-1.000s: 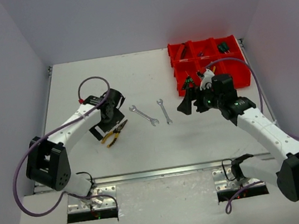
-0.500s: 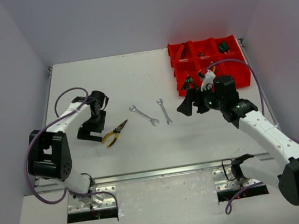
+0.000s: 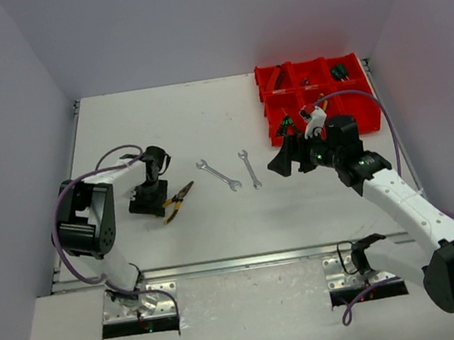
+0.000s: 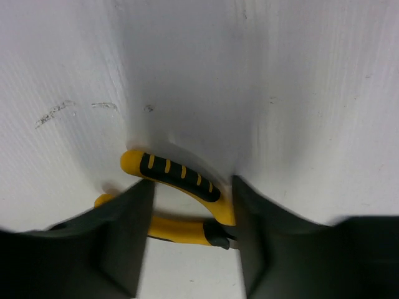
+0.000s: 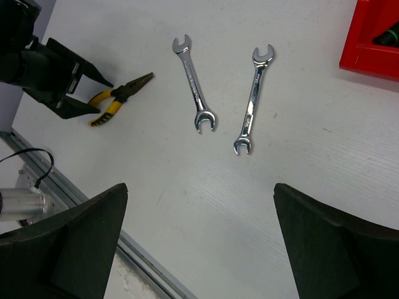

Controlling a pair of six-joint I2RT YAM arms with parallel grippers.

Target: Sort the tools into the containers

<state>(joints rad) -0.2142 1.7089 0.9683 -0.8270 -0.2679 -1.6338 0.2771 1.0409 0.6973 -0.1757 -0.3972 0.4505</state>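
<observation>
The yellow-handled pliers point(image 3: 177, 200) point(image 4: 177, 174) lie on the white table at the left. My left gripper point(image 3: 155, 203) point(image 4: 190, 208) is down on them with a finger at each side of the two handles. Two silver wrenches point(image 3: 218, 175) point(image 3: 249, 168) lie side by side in the middle, also the wrenches point(image 5: 194, 84) point(image 5: 252, 99) in the right wrist view. My right gripper point(image 3: 287, 158) point(image 5: 200, 185) hangs wide open above the table, right of the wrenches, holding nothing. The red containers point(image 3: 269, 108) point(image 5: 374, 43) sit at the back right with tools inside.
A metal rail point(image 3: 241, 262) runs along the table's near edge. Grey walls close in the left, back and right sides. The right arm's purple cable point(image 3: 371, 101) loops over the front of the containers.
The left arm has drawn back and lowered onto the pliers, and its jaws are closing from wide open onto the handles. The right arm has barely moved.
</observation>
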